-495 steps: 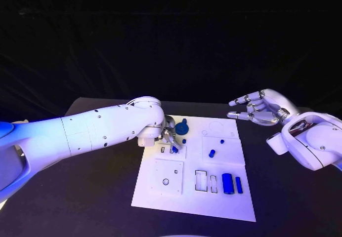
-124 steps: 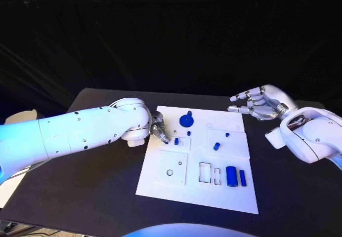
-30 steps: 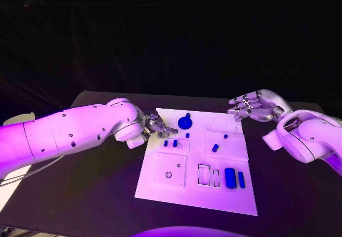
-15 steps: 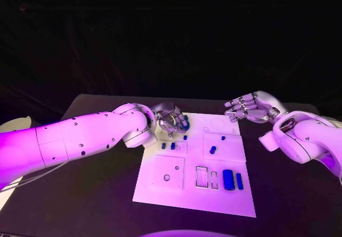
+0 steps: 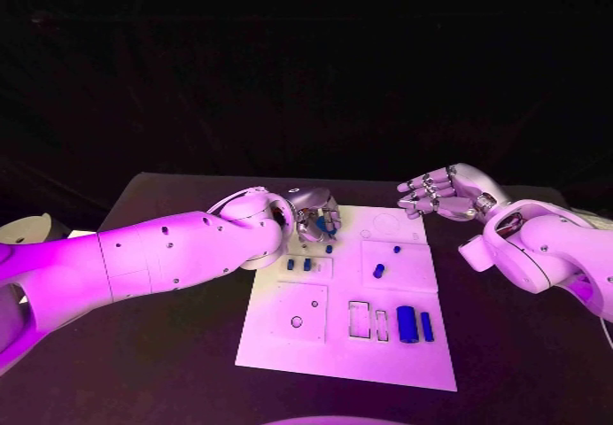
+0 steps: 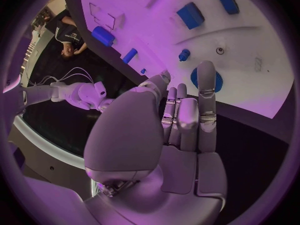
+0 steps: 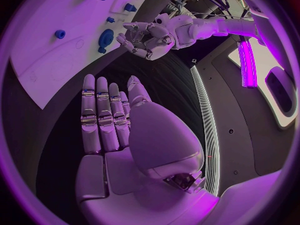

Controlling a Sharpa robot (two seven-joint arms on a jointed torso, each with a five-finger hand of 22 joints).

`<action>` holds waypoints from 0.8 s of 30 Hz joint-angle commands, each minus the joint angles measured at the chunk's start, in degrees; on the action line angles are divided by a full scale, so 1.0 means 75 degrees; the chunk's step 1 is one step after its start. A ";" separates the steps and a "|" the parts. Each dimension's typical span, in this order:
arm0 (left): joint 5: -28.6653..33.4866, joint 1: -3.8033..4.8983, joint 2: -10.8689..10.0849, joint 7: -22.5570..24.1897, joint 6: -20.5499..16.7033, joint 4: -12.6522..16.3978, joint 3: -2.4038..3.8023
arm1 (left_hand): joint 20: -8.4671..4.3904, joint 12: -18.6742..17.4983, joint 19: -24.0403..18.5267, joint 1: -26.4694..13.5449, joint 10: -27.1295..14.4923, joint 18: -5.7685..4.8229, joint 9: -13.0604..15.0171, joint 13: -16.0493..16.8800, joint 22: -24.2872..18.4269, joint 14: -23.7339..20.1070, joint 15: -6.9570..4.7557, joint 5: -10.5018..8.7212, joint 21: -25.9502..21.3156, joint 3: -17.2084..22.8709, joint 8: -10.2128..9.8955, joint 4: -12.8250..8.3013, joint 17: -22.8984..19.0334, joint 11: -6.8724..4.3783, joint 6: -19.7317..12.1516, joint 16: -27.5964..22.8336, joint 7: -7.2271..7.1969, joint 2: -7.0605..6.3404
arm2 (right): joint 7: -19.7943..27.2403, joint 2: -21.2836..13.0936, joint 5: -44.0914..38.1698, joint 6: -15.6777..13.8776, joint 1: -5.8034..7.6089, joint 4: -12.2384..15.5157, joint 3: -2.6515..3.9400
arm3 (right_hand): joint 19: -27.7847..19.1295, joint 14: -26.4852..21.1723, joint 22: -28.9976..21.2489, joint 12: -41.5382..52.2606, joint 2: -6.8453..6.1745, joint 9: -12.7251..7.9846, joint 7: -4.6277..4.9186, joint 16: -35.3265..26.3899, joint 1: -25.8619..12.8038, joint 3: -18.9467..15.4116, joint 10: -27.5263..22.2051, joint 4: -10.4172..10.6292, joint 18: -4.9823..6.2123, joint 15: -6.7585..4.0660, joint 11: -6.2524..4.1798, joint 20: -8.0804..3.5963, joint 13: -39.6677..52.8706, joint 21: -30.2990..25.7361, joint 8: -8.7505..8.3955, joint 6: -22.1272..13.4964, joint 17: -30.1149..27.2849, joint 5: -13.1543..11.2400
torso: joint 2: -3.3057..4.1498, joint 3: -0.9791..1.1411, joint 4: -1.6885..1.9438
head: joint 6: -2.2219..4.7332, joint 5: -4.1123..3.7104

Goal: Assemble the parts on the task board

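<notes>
Since half a second ago: left hand [image 5: 313, 215] has shifted further over the board's far left corner and now hangs above the disc [image 5: 327, 225]; right hand [image 5: 441, 192] is much where it was.

Board [image 5: 294, 350]: white plate, middle of the table [image 5: 153, 354], long side running away from the robot.

Disc: blue, round, at the board's far left corner, partly hidden under the left hand in the head view. In the left wrist view the disc [image 6: 205, 78] lies just beyond the fingertips [image 6: 206, 67]; whether they touch it I cannot tell.

Two small pegs [image 5: 299, 264]: blue, side by side in the left recess just nearer than the disc.

Small stub [image 5: 396, 250] and tilted piece [image 5: 378, 272]: blue, in the far right panel, near each other but apart.

Cylinder [image 5: 407, 324] and thin bar [image 5: 427, 326]: blue, lying side by side near the board's right edge, toward its near end, right of two empty rectangular slots [image 5: 368, 320].

Left hand: fingers partly curled and close together, the index straighter, nothing in them, as the left wrist view [image 6: 181, 130] shows.

Right hand: raised off the board beyond its far right corner, well apart from all parts; fingers straight and close together in the right wrist view [image 7: 109, 120], holding nothing.
</notes>
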 commanded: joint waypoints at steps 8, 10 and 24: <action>-0.1051 -0.0017 0.0281 -0.0477 0.1162 -0.0347 0.0002 | -0.0005 -0.0425 0.0350 -0.0176 0.0229 -0.0209 -0.0194 -0.0415 0.0806 0.0254 0.0011 -0.0022 0.0953 -0.0154 -0.0308 -0.0057 0.0524 0.0021 0.0304 0.0519 0.0022 -0.0093 | 0.0119 0.0025 0.0033 0.0003 -0.0005 0.0024 0.0001 | 0.0054 -0.0043 -0.0011 -0.0097 -0.0068 -0.0031 0.0062 -0.0051 0.0032 0.0069 0.0001 0.0010 0.0047 0.0049 0.0071 0.0041 -0.0009 -0.0114 -0.0067 0.0019 -0.0091 -0.0007 | 0.0020 0.0000 -0.0025 | -0.0030 0.0035; -0.1057 -0.0028 0.0320 -0.0512 0.1255 -0.0388 0.0002 | -0.0003 -0.0477 0.0385 -0.0167 0.0248 -0.0233 -0.0209 -0.0460 0.0923 0.0271 0.0012 -0.0020 0.1090 -0.0161 -0.0333 -0.0068 0.0549 0.0022 0.0349 0.0550 0.0018 -0.0069 | 0.0115 0.0027 0.0038 0.0004 -0.0005 0.0020 0.0001 | 0.0054 -0.0043 -0.0011 -0.0097 -0.0068 -0.0031 0.0062 -0.0051 0.0032 0.0069 0.0001 0.0010 0.0047 0.0049 0.0071 0.0041 -0.0009 -0.0114 -0.0067 0.0019 -0.0091 -0.0007 | 0.0019 0.0004 -0.0019 | -0.0043 0.0036; -0.0987 -0.0158 0.0505 -0.0508 0.1401 -0.0525 0.0006 | -0.0017 -0.0800 0.0626 -0.0158 0.0522 -0.0379 -0.0316 -0.0735 0.1701 0.0418 -0.0005 -0.0014 0.2005 -0.0205 -0.0544 -0.0119 0.0748 0.0009 0.0603 0.0776 0.0005 0.0035 | 0.0109 0.0035 0.0024 0.0001 -0.0005 0.0016 0.0002 | 0.0055 -0.0053 -0.0011 -0.0124 -0.0075 -0.0043 0.0091 -0.0047 0.0005 0.0079 -0.0003 0.0022 0.0047 0.0061 0.0089 0.0054 -0.0007 -0.0149 -0.0070 0.0003 -0.0136 0.0007 | 0.0014 0.0002 -0.0025 | -0.0084 0.0057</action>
